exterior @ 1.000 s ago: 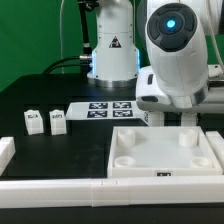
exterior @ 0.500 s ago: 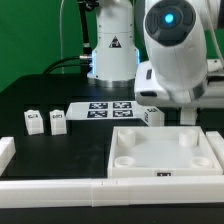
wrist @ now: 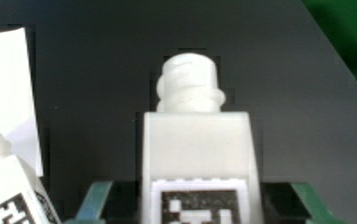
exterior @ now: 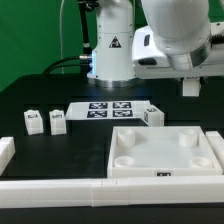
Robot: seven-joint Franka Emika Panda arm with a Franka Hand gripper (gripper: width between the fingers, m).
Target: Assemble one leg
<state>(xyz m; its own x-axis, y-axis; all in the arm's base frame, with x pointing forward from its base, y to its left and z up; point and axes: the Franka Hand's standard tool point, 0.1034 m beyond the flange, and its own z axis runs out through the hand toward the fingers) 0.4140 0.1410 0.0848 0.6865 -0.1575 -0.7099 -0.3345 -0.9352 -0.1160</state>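
My gripper is shut on a leg, a white block with a black-and-white tag on its face and a rounded peg at its far end. The green fingers stand on either side of it. In the exterior view the gripper hangs above the table just behind the back right corner of the white tray; the held leg is hard to make out there. Two more legs stand at the exterior view's left. A third leg stands by the marker board.
A white rail runs along the table's front edge, with a short white block at the exterior view's left. The robot base stands behind the marker board. A white surface with a bit of tag shows beside the held leg in the wrist view.
The arm has risen, lifting the gripper well above the table just behind the tray.
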